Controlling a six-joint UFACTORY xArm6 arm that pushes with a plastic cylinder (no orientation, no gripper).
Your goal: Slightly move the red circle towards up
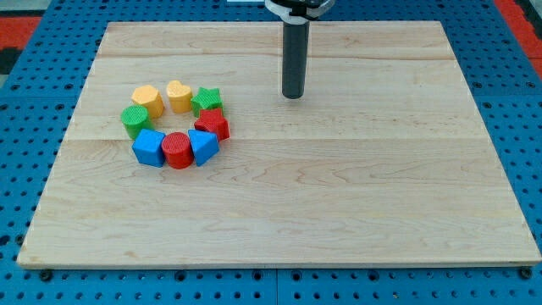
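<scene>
The red circle [178,150] sits at the bottom of a ring of blocks on the left of the wooden board [339,186]. A blue block [149,147] touches its left side and a blue triangle-like block [203,146] touches its right. Above these are a red star [212,124], a green star [206,101], a yellow heart [178,96], a yellow block [147,100] and a green block [134,119]. My tip [293,95] stands on the board well to the upper right of the ring, apart from every block.
The board lies on a blue perforated table [25,169]. A red area [517,17] shows at the view's top right corner, and another at the top left.
</scene>
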